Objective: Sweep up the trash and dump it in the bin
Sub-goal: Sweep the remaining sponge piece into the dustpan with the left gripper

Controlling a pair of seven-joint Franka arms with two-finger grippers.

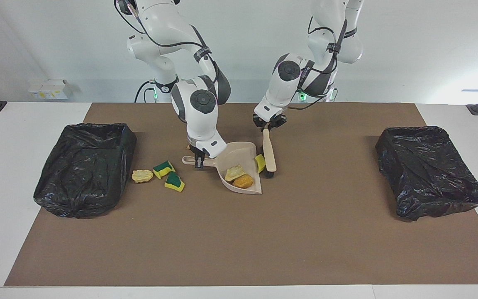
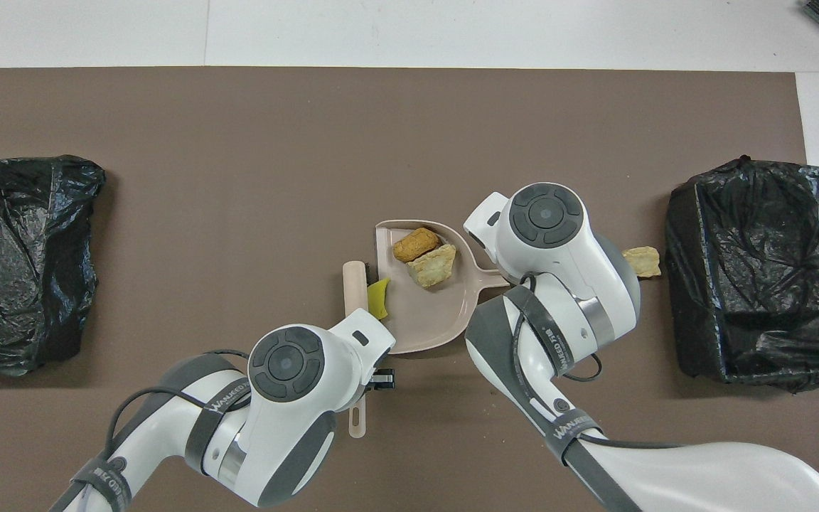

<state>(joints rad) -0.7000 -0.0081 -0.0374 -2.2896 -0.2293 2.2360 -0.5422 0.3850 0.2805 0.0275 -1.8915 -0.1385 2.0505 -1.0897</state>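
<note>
A beige dustpan (image 1: 239, 152) (image 2: 427, 323) rests on the brown mat, and my right gripper (image 1: 198, 161) is shut on its handle. In the pan lie a tan chunk (image 1: 235, 172) (image 2: 432, 266) and an orange-brown lump (image 1: 244, 181) (image 2: 415, 243). My left gripper (image 1: 267, 125) is shut on the handle of a brush (image 1: 269, 154) (image 2: 354, 283), whose bristles stand at the pan's mouth. A yellow sponge piece (image 1: 259, 162) (image 2: 379, 299) sits pressed between brush and pan lip. Loose trash lies toward the right arm's end: a tan chunk (image 1: 142, 176) (image 2: 643, 261) and two green-and-yellow sponge pieces (image 1: 164, 168) (image 1: 174, 181).
Two bins lined with black bags stand on the mat, one at the right arm's end (image 1: 85, 166) (image 2: 758, 270) and one at the left arm's end (image 1: 430, 170) (image 2: 22, 263). The loose scraps lie between the dustpan and the bin at the right arm's end.
</note>
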